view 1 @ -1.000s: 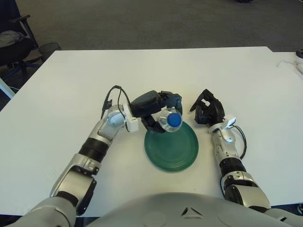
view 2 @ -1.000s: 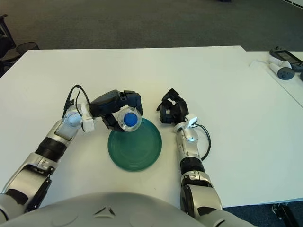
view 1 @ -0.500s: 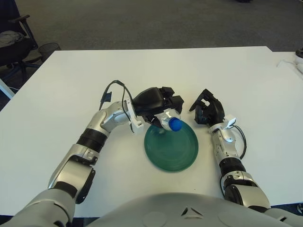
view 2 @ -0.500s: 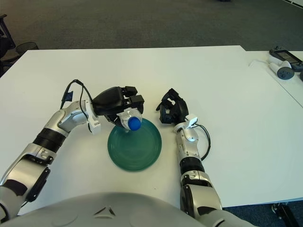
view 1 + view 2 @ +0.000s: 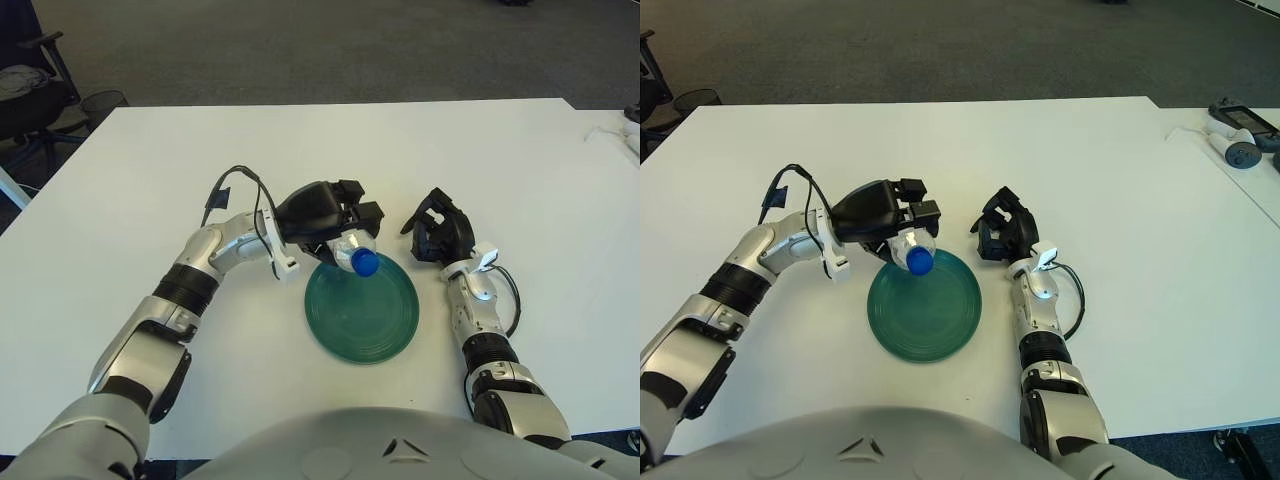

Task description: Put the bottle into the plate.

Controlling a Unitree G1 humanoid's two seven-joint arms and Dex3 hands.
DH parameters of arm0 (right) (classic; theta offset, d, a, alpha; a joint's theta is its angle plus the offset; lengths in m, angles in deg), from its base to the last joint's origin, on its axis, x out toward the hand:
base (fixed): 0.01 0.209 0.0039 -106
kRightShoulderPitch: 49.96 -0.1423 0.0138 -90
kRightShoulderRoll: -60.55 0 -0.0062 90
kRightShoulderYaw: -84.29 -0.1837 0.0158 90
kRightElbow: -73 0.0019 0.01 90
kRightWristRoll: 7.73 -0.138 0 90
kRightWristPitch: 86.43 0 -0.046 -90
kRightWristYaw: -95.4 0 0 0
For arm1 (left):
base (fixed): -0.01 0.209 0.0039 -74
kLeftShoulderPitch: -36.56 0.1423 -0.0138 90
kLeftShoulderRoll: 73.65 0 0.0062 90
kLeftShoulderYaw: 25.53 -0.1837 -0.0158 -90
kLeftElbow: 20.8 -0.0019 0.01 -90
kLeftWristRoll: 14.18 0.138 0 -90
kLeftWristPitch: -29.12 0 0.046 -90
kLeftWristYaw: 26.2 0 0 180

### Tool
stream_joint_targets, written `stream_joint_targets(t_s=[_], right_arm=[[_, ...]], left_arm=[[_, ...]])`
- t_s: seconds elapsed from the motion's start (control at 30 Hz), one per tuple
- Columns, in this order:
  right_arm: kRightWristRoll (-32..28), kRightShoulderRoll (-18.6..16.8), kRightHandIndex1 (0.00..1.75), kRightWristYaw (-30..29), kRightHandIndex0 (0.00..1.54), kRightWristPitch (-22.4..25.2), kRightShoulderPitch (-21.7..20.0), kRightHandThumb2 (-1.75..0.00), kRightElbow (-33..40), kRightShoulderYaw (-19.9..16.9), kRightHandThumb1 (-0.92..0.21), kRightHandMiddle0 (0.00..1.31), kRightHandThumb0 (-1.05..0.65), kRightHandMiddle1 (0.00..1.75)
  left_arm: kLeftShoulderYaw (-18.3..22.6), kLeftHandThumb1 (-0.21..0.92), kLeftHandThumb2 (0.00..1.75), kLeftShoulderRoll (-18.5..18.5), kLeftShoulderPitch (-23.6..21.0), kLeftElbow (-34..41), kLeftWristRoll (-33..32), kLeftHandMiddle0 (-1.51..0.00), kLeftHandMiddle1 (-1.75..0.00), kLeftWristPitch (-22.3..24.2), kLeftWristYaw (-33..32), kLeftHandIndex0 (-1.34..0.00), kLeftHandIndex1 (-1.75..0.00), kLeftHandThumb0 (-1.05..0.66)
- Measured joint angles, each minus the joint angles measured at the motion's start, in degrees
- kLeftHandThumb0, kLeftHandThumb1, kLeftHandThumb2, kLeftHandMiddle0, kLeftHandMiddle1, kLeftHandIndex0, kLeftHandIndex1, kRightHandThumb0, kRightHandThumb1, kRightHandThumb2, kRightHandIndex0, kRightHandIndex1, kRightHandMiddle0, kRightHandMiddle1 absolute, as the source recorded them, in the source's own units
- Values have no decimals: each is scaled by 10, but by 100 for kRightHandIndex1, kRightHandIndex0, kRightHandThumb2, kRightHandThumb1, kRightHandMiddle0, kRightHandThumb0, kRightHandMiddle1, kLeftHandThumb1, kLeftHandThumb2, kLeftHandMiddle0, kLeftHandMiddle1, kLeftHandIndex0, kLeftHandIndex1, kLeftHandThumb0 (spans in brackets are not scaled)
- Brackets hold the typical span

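**Bottle held tipped over the plate's far rim**

From the left eye: the left hand [image 5: 322, 215] has its fingers [image 5: 358, 213] wrapped around the clear bottle [image 5: 352, 255]. The bottle hangs just below them, its long axis slanting up toward the robot, blue cap [image 5: 365, 264] uppermost. The cap sits over the far edge of the green plate [image 5: 385, 325] on the white counter [image 5: 500, 160].

From the right eye: the same grip; whether the bottle touches the plate I cannot tell. The right hand [image 5: 1000, 235] rests on the counter just beyond the plate's right rim, fingers curled, holding nothing. The left hand alone looks placed to lower it.
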Motion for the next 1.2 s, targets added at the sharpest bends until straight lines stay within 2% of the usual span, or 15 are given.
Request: stream_joint_targets(t_s=[0.23,0.47,0.57,0.8,0.97,1.2], right_arm=[[0,0,144,2,73,0,0,-126,0,0,-28,47,0,175],[0,0,142,1,74,0,-2,-126,-2,0,-28,49,0,175],[-1,-3,142,0,74,0,-4,-126,-4,0,-27,50,0,175],[0,-14,138,-4,77,5,-8,-127,-4,0,-26,50,0,175],[0,-15,149,-9,73,9,-8,-131,-4,1,-26,48,0,175],[1,-15,155,-18,69,14,-9,-131,-2,3,-27,46,0,175]], left_arm=[[-5,36,126,-5,0,0,-2,-120,-175,-1,-9,-57,-175,-45],[-5,33,129,-7,0,-2,20,-118,-175,-14,-72,-59,-175,-46],[-8,33,130,-7,-5,-16,28,-117,-175,-36,-108,-59,-175,-46],[-21,35,128,-5,-32,-71,29,-115,-175,-121,-165,-58,-175,-46],[-27,38,124,3,-47,-106,24,-112,-175,-175,-183,-56,-175,-45],[-28,43,117,21,-48,-113,36,-109,-175,-201,-195,-51,-175,-43]])
